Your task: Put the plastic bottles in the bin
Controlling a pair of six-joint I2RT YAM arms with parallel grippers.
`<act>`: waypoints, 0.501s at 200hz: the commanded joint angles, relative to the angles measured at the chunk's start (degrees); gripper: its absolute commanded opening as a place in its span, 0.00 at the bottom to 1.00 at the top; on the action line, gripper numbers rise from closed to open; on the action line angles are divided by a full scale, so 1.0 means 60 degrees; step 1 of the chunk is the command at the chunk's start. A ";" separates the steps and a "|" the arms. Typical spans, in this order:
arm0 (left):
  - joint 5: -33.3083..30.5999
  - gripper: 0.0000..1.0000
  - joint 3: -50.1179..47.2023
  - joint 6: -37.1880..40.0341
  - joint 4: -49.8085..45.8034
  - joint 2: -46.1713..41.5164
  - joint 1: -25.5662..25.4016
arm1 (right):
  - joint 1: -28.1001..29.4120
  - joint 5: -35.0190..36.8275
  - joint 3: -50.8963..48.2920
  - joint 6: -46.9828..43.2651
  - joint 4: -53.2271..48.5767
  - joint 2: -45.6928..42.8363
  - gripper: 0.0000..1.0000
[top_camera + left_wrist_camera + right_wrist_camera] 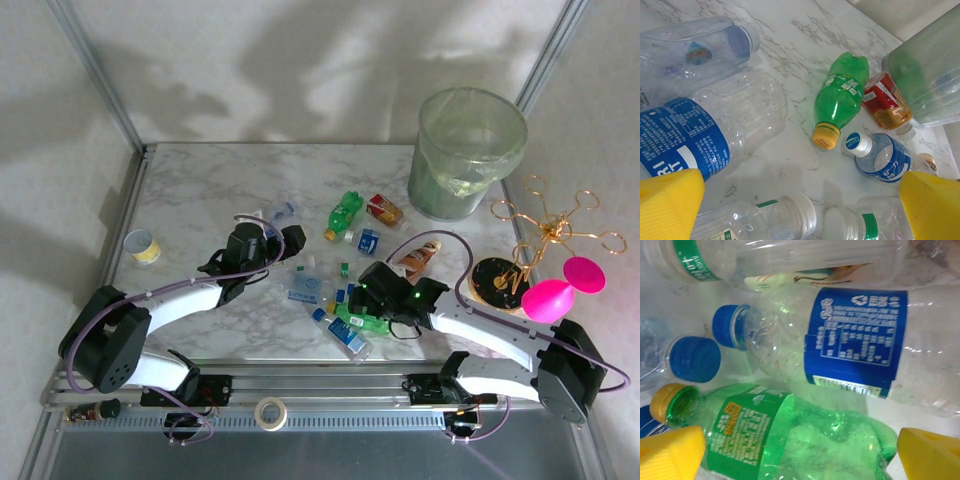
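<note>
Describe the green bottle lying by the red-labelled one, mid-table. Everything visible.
Green bottle: small, translucent green plastic with a lumpy footed base, green label with white print, yellow-orange cap on. Looks empty. It lies on its side on the marble table, cap toward the arms, base away. The red-labelled bottle lies alongside its base end; whether they touch is unclear. A clear blue-labelled bottle sits near its cap, apart from it.
</note>
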 commanded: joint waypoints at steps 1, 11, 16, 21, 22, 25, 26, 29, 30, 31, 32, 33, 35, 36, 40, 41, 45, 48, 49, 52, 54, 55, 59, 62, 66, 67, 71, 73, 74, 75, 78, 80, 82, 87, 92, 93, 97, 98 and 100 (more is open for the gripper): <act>-0.0227 0.99 -0.0074 0.0114 -0.0244 -0.0222 0.0110 | 0.0595 0.0373 0.0490 0.0070 -0.0706 0.0077 0.99; -0.0257 1.00 -0.0102 0.0118 -0.0336 -0.0265 0.0117 | 0.1053 0.0671 0.0830 0.0124 -0.1028 0.0220 0.99; -0.0283 0.99 -0.0098 0.0126 -0.0380 -0.0289 0.0117 | 0.1249 0.0818 0.1014 0.0168 -0.1199 0.0328 0.99; -0.0319 1.00 -0.0116 0.0119 -0.0399 -0.0320 0.0131 | 0.1504 0.0926 0.1205 0.0190 -0.1350 0.0452 0.99; -0.0318 1.00 -0.0116 0.0115 -0.0407 -0.0316 0.0132 | 0.1542 0.0943 0.1240 0.0184 -0.1378 0.0490 0.99; -0.0337 1.00 -0.0117 0.0105 -0.0414 -0.0324 0.0141 | 0.1689 0.0995 0.1356 0.0167 -0.1447 0.0591 0.99; -0.0341 1.00 -0.0124 0.0093 -0.0407 -0.0333 0.0144 | 0.1737 0.1000 0.1396 0.0165 -0.1470 0.0625 0.99; -0.0378 1.00 -0.0151 0.0060 -0.0401 -0.0348 0.0154 | 0.1878 0.1059 0.1504 0.0152 -0.1515 0.0714 0.99; -0.0391 1.00 -0.0156 0.0056 -0.0393 -0.0352 0.0158 | 0.1905 0.1076 0.1535 0.0150 -0.1534 0.0746 0.98; -0.0398 0.99 -0.0166 0.0033 -0.0389 -0.0354 0.0159 | 0.1948 0.1092 0.1566 0.0142 -0.1551 0.0783 0.99; -0.0409 0.99 -0.0178 0.0021 -0.0373 -0.0363 0.0168 | 0.1999 0.1099 0.1603 0.0138 -0.1566 0.0817 0.99; -0.0421 1.00 -0.0184 0.0008 -0.0357 -0.0374 0.0172 | 0.2046 0.1111 0.1636 0.0136 -0.1582 0.0855 0.99; -0.0438 1.00 -0.0218 -0.0032 -0.0316 -0.0394 0.0186 | 0.2136 0.1130 0.1698 0.0130 -0.1604 0.0932 0.99; -0.0443 1.00 -0.0233 -0.0048 -0.0299 -0.0397 0.0196 | 0.2173 0.1141 0.1735 0.0117 -0.1615 0.0972 0.99; -0.0469 1.00 -0.0302 -0.0121 -0.0216 -0.0434 0.0229 | 0.2296 0.1147 0.1846 0.0060 -0.1614 0.1137 0.99; -0.0474 1.00 -0.0327 -0.0144 -0.0191 -0.0439 0.0239 | 0.2334 0.1142 0.1868 0.0038 -0.1606 0.1177 0.99; -0.0478 1.00 -0.0404 -0.0219 -0.0094 -0.0489 0.0277 | 0.2459 0.1105 0.1967 -0.0046 -0.1569 0.1329 0.99; -0.0485 1.00 -0.0460 -0.0298 -0.0038 -0.0519 0.0322 | 0.2533 0.1063 0.2029 -0.0112 -0.1535 0.1454 0.99; -0.0481 1.00 -0.0479 -0.0320 -0.0021 -0.0526 0.0344 | 0.2555 0.1056 0.2054 -0.0129 -0.1529 0.1504 0.99; -0.0467 1.00 -0.0532 -0.0389 0.0045 -0.0555 0.0382 | 0.2623 0.1039 0.2128 -0.0170 -0.1532 0.1628 0.99; -0.0464 0.99 -0.0565 -0.0435 0.0070 -0.0578 0.0403 | 0.2672 0.1039 0.2172 -0.0184 -0.1536 0.1715 0.99; -0.0464 0.99 -0.0583 -0.0462 0.0084 -0.0592 0.0421 | 0.2698 0.1036 0.2192 -0.0194 -0.1545 0.1759 0.98; -0.0471 1.00 -0.0651 -0.0543 0.0142 -0.0657 0.0471 | 0.2806 0.1048 0.2293 -0.0213 -0.1590 0.1892 0.99; -0.0477 1.00 -0.0693 -0.0604 0.0175 -0.0691 0.0513 | 0.2856 0.1069 0.2366 -0.0238 -0.1627 0.2030 0.99; -0.0489 1.00 -0.0767 -0.0676 0.0225 -0.0749 0.0561 | 0.2948 0.1085 0.2461 -0.0291 -0.1640 0.2210 0.99; -0.0491 1.00 -0.0779 -0.0692 0.0235 -0.0758 0.0573 | 0.2975 0.1089 0.2483 -0.0306 -0.1640 0.2248 0.99; -0.0496 1.00 -0.0861 -0.0753 0.0269 -0.0831 0.0623 | 0.3068 0.1080 0.2561 -0.0397 -0.1639 0.2396 0.99; -0.0512 1.00 -0.0881 -0.0778 0.0280 -0.0856 0.0639 | 0.3113 0.1079 0.2614 -0.0442 -0.1637 0.2489 0.99; -0.0517 1.00 -0.0895 -0.0795 0.0292 -0.0870 0.0649 | 0.3131 0.1078 0.2632 -0.0469 -0.1631 0.2534 0.99; -0.0519 1.00 -0.0916 -0.0803 0.0297 -0.0891 0.0662 | 0.3154 0.1071 0.2656 -0.0497 -0.1629 0.2578 0.99; -0.0531 1.00 -0.0953 -0.0830 0.0290 -0.0940 0.0691 | 0.3216 0.1064 0.2721 -0.0572 -0.1615 0.2703 0.99; -0.0546 1.00 -0.0974 -0.0845 0.0292 -0.0971 0.0700 | 0.3271 0.1064 0.2764 -0.0629 -0.1612 0.2775 0.99; -0.0557 1.00 -0.1009 -0.0853 0.0289 -0.1001 0.0721 | 0.3303 0.1052 0.2804 -0.0676 -0.1601 0.2851 0.98; -0.0589 1.00 -0.1084 -0.0869 0.0281 -0.1087 0.0760 | 0.3396 0.1024 0.2887 -0.0795 -0.1584 0.3036 0.98; -0.0593 0.99 -0.1136 -0.0870 0.0263 -0.1162 0.0803 | 0.3497 0.0994 0.2965 -0.0869 -0.1570 0.3206 0.97; -0.0602 1.00 -0.1147 -0.0870 0.0254 -0.1177 0.0812 | 0.3505 0.0985 0.2977 -0.0888 -0.1569 0.3237 0.97; -0.0616 1.00 -0.1177 -0.0863 0.0214 -0.1235 0.0845 | 0.3547 0.0931 0.3005 -0.0933 -0.1552 0.3368 0.96; -0.0620 1.00 -0.1182 -0.0859 0.0200 -0.1250 0.0847 | 0.3560 0.0917 0.3004 -0.0942 -0.1545 0.3398 0.96; -0.0631 1.00 -0.1196 -0.0856 0.0182 -0.1279 0.0860 | 0.3577 0.0895 0.3014 -0.0959 -0.1522 0.3446 0.96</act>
